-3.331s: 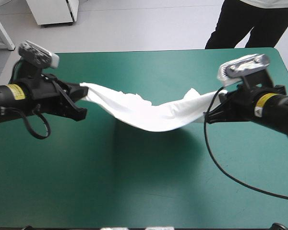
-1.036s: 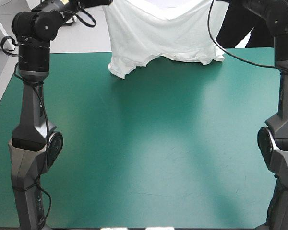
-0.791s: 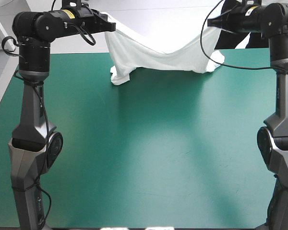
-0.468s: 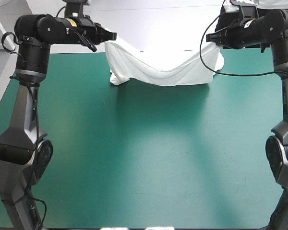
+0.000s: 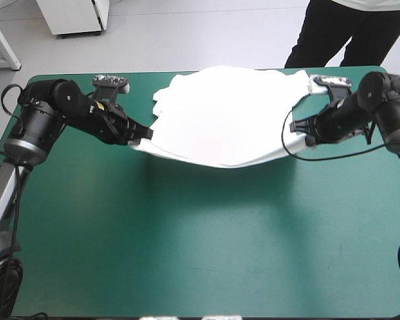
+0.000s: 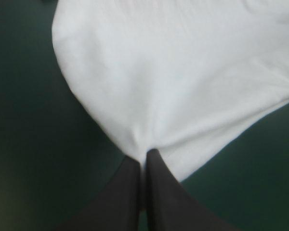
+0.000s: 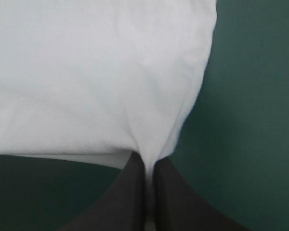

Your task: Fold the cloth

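We hold the white T-shirt point(image 5: 220, 110) by two points on its near edge; the left gripper point(image 5: 141, 135) is pinched almost closed on the cloth at one end, and the right gripper point(image 5: 300, 128) grips the other end the same way; in each wrist view the black fingers point(image 6: 127, 192) meet in a narrow arch with a tuck of fabric caught at their tips. The garment lies over the far half of the teal-green table point(image 5: 187, 233); its far part rests on the cover near the far edge, while the near edge sags between the grippers, casting a shadow on the cover. We judge the arms stand well apart to stretch the shirt out so that it lands flat; one sleeve looks bunched on the left side; no fold is made yet, and spreading comes first.
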{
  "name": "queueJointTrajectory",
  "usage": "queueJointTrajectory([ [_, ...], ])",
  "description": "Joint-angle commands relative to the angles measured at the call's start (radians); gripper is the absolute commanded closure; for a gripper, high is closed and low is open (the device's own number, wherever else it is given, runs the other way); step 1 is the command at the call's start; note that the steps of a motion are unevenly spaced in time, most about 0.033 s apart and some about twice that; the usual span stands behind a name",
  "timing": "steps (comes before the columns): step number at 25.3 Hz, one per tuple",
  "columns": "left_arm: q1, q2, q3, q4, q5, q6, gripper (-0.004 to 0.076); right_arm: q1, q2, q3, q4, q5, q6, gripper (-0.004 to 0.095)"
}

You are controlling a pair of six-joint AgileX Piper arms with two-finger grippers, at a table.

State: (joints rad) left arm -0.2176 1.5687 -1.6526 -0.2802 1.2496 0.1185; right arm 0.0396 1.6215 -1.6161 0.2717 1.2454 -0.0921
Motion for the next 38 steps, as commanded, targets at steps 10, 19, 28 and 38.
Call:
queueJointTrajectory([
  [10,-0.163,-0.258,0.514,-0.060,0.026,-0.006,0.0734,0.108,-0.375,0.567,-0.106,0.002,0.008,0.0925],
  [19,-0.248,-0.359,0.695,-0.058,0.008,-0.077,0.0734,0.108,-0.525,0.816,-0.126,0.002,0.008,0.0925],
  [28,-0.250,-0.419,0.798,-0.061,0.025,-0.093,0.0734,0.108,-0.580,0.914,-0.167,0.002,0.015,0.0925],
  [38,-0.250,-0.428,0.862,-0.065,0.039,-0.097,0.0654,0.108,-0.603,0.918,-0.154,0.002,0.029,0.0663],
])
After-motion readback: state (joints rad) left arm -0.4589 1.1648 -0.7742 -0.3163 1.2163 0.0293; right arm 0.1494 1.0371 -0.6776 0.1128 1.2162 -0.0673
